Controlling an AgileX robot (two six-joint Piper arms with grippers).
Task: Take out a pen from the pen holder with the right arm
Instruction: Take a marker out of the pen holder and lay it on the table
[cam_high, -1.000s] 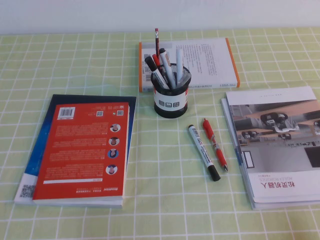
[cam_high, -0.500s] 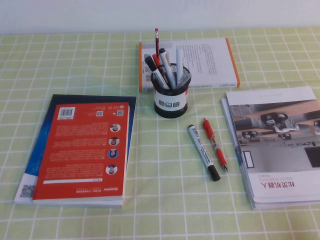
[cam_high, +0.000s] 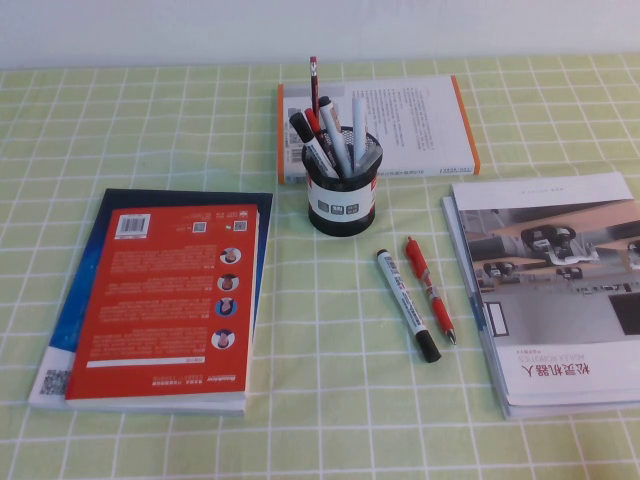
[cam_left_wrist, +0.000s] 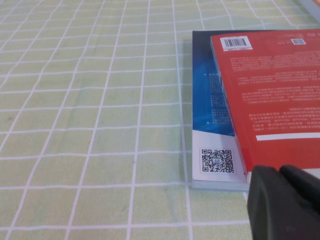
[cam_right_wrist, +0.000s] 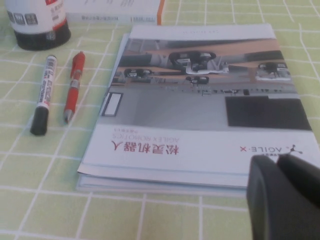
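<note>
A black mesh pen holder (cam_high: 342, 195) stands mid-table with several pens and markers (cam_high: 335, 140) upright in it. A white marker with a black cap (cam_high: 408, 304) and a red pen (cam_high: 429, 289) lie side by side on the cloth just in front of it to the right. Neither arm shows in the high view. In the right wrist view my right gripper (cam_right_wrist: 280, 165) is shut and empty, hovering over the near corner of a robot manual (cam_right_wrist: 200, 105), well away from the holder (cam_right_wrist: 37, 25). My left gripper (cam_left_wrist: 280, 172) is shut, empty, by the red book's near corner.
A red book on a blue one (cam_high: 170, 300) lies at the left. An orange-edged white book (cam_high: 410, 125) lies behind the holder. The robot manual stack (cam_high: 550, 280) lies at the right. A green checked cloth (cam_high: 330, 420) covers the table.
</note>
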